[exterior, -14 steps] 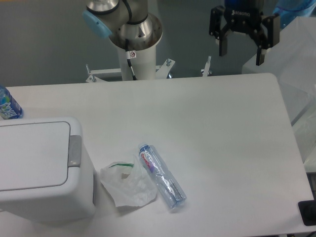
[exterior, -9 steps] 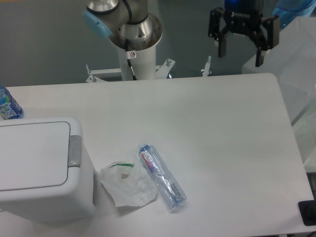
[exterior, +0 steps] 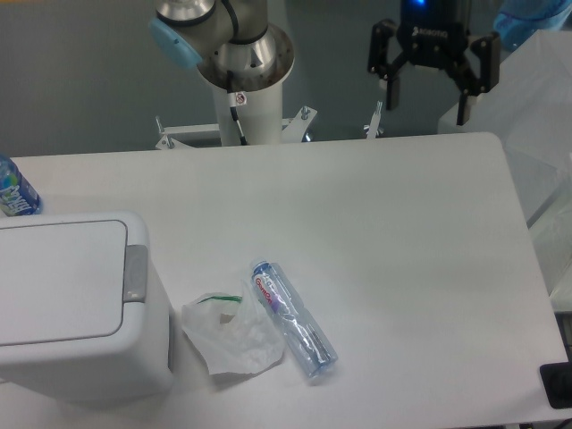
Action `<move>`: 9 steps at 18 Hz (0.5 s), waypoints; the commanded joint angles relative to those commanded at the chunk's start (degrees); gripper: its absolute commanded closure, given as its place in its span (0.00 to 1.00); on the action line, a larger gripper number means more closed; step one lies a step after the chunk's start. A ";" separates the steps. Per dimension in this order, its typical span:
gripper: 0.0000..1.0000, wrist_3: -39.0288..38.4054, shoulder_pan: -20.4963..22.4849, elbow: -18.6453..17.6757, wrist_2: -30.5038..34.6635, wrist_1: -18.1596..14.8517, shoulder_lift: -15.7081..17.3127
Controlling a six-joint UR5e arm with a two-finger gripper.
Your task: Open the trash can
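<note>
The trash can (exterior: pixel 76 308) is a large white bin at the front left of the table. Its flat lid (exterior: pixel 58 279) is closed and its grey latch tab (exterior: pixel 135 273) faces right. My gripper (exterior: pixel 427 112) hangs open and empty above the table's far right edge, far from the trash can. Its two black fingers (exterior: pixel 391 89) point down and stand wide apart.
A thin white plastic bag (exterior: pixel 232 332) and a clear plastic bottle (exterior: pixel 293 319) lie just right of the trash can. A blue-labelled bottle (exterior: pixel 15 189) stands at the left edge. The arm's base column (exterior: pixel 241 80) rises behind the table. Clear plastic sheeting (exterior: pixel 545 134) is at the right.
The gripper has barely moved, staying open. Nothing else moved.
</note>
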 joint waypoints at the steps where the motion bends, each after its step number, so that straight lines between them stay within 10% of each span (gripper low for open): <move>1: 0.00 -3.43 -1.49 0.35 0.00 1.57 -1.13; 9: 0.00 -34.03 -14.41 0.97 0.00 14.15 -6.50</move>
